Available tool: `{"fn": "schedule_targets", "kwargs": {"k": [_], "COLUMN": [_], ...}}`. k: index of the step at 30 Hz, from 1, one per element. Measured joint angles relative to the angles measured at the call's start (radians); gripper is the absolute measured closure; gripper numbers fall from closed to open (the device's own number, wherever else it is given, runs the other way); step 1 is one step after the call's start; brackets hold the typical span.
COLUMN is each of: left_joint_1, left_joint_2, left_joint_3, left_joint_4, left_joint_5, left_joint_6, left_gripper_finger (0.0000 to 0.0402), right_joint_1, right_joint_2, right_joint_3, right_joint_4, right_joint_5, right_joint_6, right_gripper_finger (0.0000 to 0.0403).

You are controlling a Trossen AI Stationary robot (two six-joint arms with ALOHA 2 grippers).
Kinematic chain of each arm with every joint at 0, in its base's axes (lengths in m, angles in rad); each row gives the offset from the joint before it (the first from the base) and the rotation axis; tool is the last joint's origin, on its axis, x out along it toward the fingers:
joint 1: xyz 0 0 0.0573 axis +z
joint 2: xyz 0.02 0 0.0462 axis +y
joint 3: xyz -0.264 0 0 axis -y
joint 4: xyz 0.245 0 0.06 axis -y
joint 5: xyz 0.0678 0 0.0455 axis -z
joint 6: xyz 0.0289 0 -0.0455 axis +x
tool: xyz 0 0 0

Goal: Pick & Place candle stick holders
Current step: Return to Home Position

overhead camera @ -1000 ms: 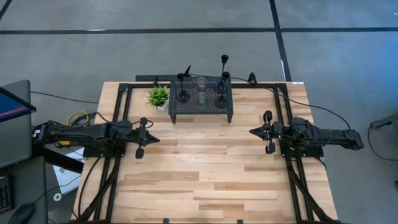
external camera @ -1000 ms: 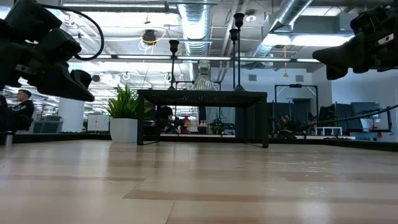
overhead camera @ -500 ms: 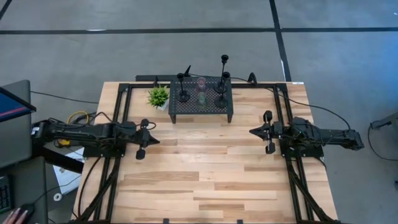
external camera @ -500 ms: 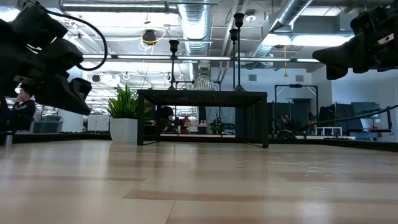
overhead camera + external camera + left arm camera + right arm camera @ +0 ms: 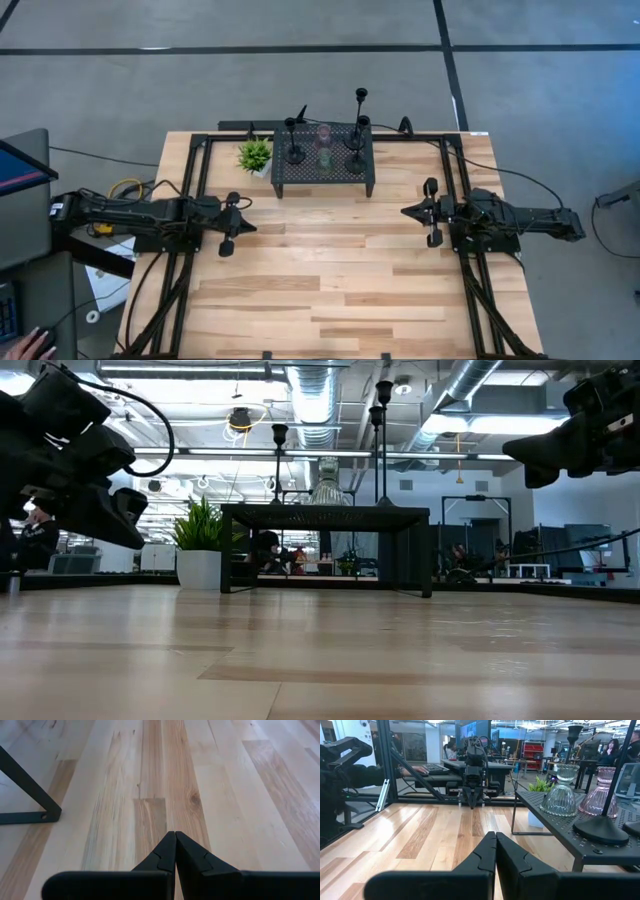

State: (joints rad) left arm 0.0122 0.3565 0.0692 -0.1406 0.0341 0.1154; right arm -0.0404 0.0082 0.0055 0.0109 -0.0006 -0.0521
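Black far stand carries the candle stick holders. Left claw mid-left, right claw mid-right, both pinched together, empty. We'd retract level, slowly.

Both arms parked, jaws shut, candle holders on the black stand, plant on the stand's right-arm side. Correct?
No. In the high view the potted plant stands beside the black stand on the side of the left arm. The rest holds: candle holders on the stand, that arm and the right arm parked, jaws shut.
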Motion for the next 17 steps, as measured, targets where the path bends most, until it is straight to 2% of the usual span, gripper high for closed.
{"fn": "schedule_targets", "kwargs": {"k": [17], "left_joint_1": [0.000], "left_joint_2": [0.000], "left_joint_3": [0.000], "left_joint_4": [0.020], "left_joint_5": [0.000], "left_joint_6": [0.000], "left_gripper_finger": [0.0394], "right_joint_1": [0.000], "right_joint_2": [0.000], "right_joint_3": [0.000], "right_joint_4": [0.000], "right_joint_5": [0.000], "right_joint_6": [0.000], "right_gripper_finger": [0.0403]}}
